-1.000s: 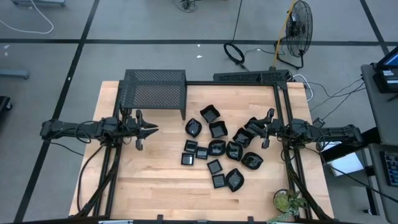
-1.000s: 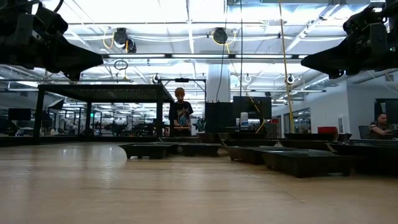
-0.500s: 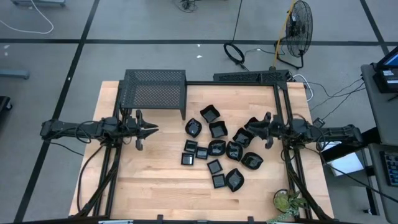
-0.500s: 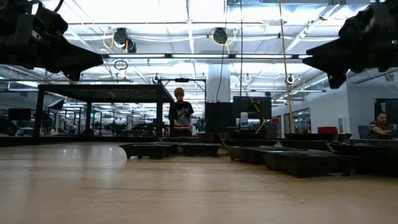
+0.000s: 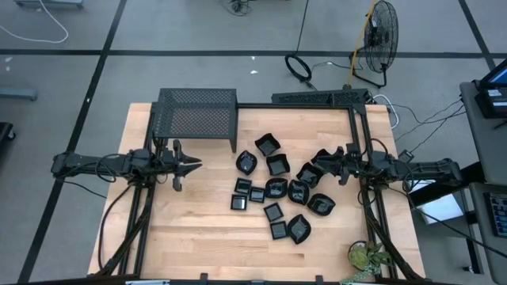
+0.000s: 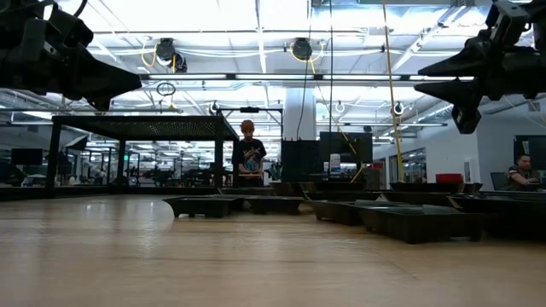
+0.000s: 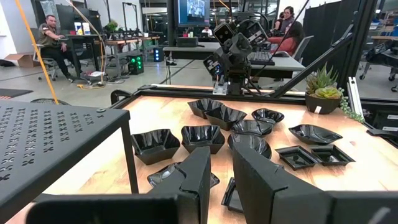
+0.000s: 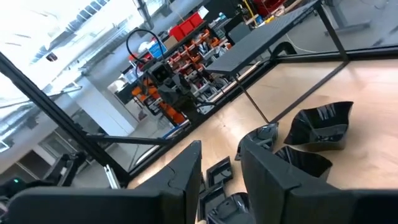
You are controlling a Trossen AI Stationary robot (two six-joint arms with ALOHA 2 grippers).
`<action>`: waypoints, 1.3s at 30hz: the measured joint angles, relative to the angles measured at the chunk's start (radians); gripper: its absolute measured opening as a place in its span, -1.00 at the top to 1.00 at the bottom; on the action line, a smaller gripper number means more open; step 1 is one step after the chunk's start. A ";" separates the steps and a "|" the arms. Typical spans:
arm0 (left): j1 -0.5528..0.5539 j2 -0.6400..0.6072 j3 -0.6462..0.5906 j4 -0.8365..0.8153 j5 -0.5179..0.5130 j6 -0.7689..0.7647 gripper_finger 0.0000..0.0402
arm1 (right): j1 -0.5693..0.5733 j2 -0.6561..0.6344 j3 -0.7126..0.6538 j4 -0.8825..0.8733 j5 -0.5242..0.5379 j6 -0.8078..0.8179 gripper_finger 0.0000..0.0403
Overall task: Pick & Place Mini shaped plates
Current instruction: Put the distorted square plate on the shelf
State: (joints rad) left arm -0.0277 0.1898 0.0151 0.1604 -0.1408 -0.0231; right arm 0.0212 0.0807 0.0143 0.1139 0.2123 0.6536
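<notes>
Several small glossy black plates (image 5: 277, 188) of varied shapes lie on their bases on the wooden table, right of its middle. They also show in the left wrist view (image 7: 202, 137), the right wrist view (image 8: 320, 127) and the low view (image 6: 418, 223). My left gripper (image 5: 196, 165) hovers above bare wood left of the cluster, open by a narrow gap (image 7: 222, 165). My right gripper (image 5: 326, 162) hangs over the cluster's right end, well above the table (image 6: 422, 77). It is rolled to one side and its fingers are apart (image 8: 221, 162). Neither gripper touches anything.
A large black mesh rack (image 5: 198, 115) stands at the table's far left, just beyond my left gripper. A small potted plant (image 5: 366, 257) sits at the near right corner. Bare wood lies along the near edge and on the left. A person (image 6: 248, 158) stands beyond the table.
My right gripper has stayed over the right end of the plate cluster, but has rolled about its own axis, so both fingers now show one above the other in the low view. The plates have stayed where they were.
</notes>
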 joint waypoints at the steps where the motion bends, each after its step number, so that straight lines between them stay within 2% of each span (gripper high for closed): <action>1: 0.000 0.000 0.000 0.000 0.000 0.000 0.64 | 0.000 0.000 0.000 0.001 0.000 -0.011 0.50; 3: 0.000 0.000 0.000 0.000 0.000 0.000 0.64 | 0.000 0.000 0.000 0.008 0.007 -0.025 0.50; 7: 0.000 0.000 0.000 0.000 0.000 0.000 0.64 | 0.000 0.000 0.000 0.009 0.097 -0.077 0.50; 16: 0.000 0.000 0.000 0.000 0.000 0.000 0.64 | 0.000 0.000 0.000 0.010 0.217 -0.125 0.50; 23: 0.000 0.000 0.000 0.000 0.000 0.000 0.64 | 0.000 0.004 0.029 -0.019 0.436 -0.208 0.45; 27: 0.000 0.000 0.000 0.000 0.000 0.000 0.64 | 0.000 0.060 0.120 -0.209 0.499 -0.236 0.21; 33: 0.000 0.000 0.000 -0.001 0.000 0.000 0.64 | -0.035 0.228 0.265 -0.647 0.524 0.007 -0.19; 35: 0.000 0.000 0.000 -0.001 0.000 0.000 0.64 | -0.059 0.291 0.284 -0.761 0.504 0.074 -0.24; 39: 0.000 0.000 0.000 -0.001 0.000 0.000 0.64 | -0.115 0.401 0.294 -0.778 0.383 0.132 -0.24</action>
State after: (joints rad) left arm -0.0277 0.1898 0.0151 0.1591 -0.1406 -0.0231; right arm -0.0935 0.4817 0.3088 -0.6636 0.5949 0.7857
